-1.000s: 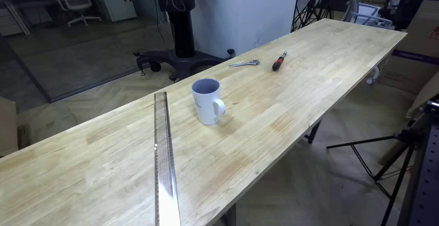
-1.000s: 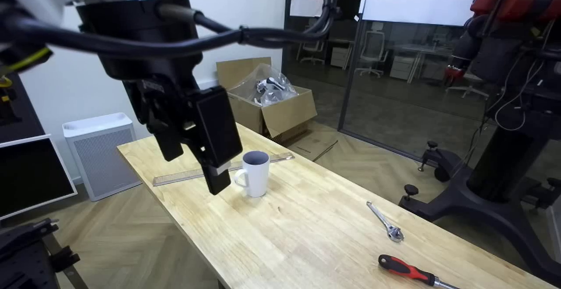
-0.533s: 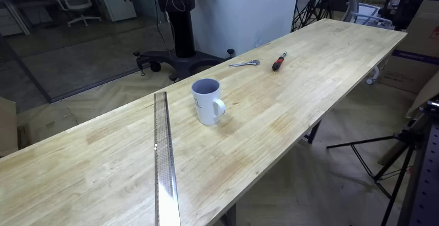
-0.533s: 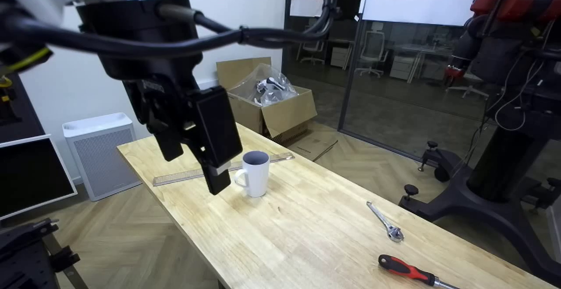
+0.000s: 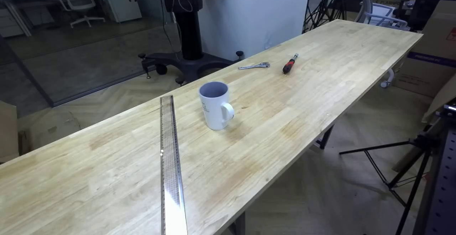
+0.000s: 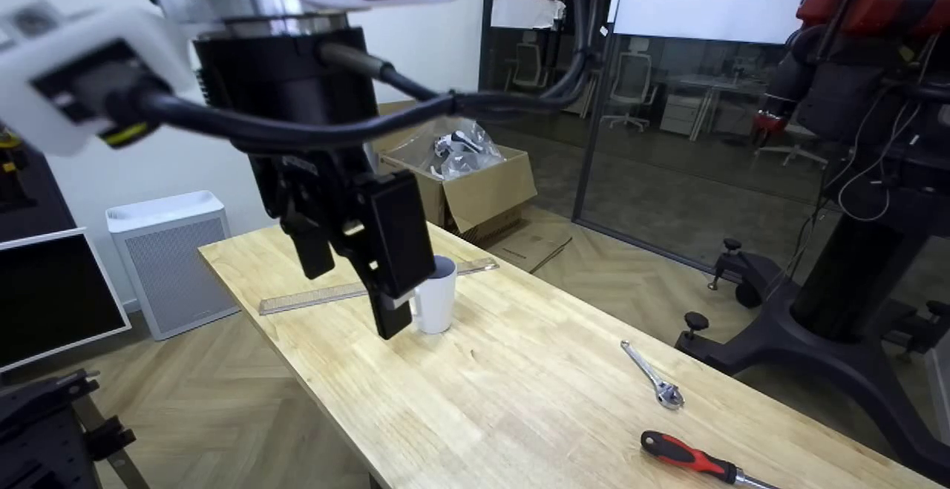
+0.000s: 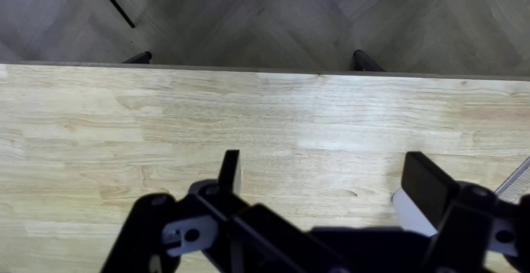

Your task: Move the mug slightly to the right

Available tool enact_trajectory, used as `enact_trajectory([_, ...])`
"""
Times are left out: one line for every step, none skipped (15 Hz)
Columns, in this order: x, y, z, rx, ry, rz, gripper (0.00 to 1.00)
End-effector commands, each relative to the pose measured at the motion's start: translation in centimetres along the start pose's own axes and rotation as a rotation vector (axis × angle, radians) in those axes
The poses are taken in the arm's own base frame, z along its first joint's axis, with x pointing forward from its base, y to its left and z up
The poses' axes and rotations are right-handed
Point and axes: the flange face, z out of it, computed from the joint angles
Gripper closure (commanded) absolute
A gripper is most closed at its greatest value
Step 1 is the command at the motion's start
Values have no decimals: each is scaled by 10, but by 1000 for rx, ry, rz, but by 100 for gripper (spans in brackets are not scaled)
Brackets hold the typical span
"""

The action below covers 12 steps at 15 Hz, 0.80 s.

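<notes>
The white mug stands upright on the wooden table in both exterior views [image 5: 213, 112] [image 6: 439, 302]. Its inside is bluish-grey. Its handle faces the table's near edge in an exterior view. My gripper [image 6: 356, 297] hangs in the air above the table and hides the handle side of the mug there. In the wrist view my gripper [image 7: 323, 155] is wide open with only table between its fingers. The mug [image 7: 410, 215] shows there low on the right, partly hidden behind the right finger. That finger does not touch it.
A clear ruler [image 5: 170, 156] lies across the table [image 5: 267, 138] beside the mug. An adjustable wrench [image 6: 653, 375] and a red-black screwdriver [image 6: 690, 457] lie farther along the table. An open cardboard box [image 6: 490, 192] stands behind the table's end.
Over the last half second my gripper has moved right and slightly down in an exterior view, and now covers the mug's handle there. The mug has not moved. The gripper stays open.
</notes>
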Motion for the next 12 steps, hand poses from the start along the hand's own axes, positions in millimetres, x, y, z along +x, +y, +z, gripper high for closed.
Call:
enact_trajectory([43, -2, 35, -8, -97, 62, 0])
enact_trajectory([53, -4, 45, -13, -118, 71, 0])
enact_trajectory([63, -6, 55, -12, -133, 78, 0])
enact_trajectory([73, -9, 64, -16, -142, 82, 0])
enact_trajectory([85, -14, 73, -14, -148, 82, 0])
enact_trajectory([96, -20, 83, -7, -151, 84, 0])
enact_trajectory([108, -27, 94, 3, -154, 78, 0])
enact_trajectory([119, -36, 103, 14, -160, 71, 0])
enact_trajectory([130, -45, 112, 26, -160, 60, 0])
enact_trajectory([141, -56, 121, 45, -163, 50, 0])
enact_trajectory([150, -66, 129, 61, -168, 41, 0])
enact_trajectory([157, -76, 136, 73, -169, 30, 0])
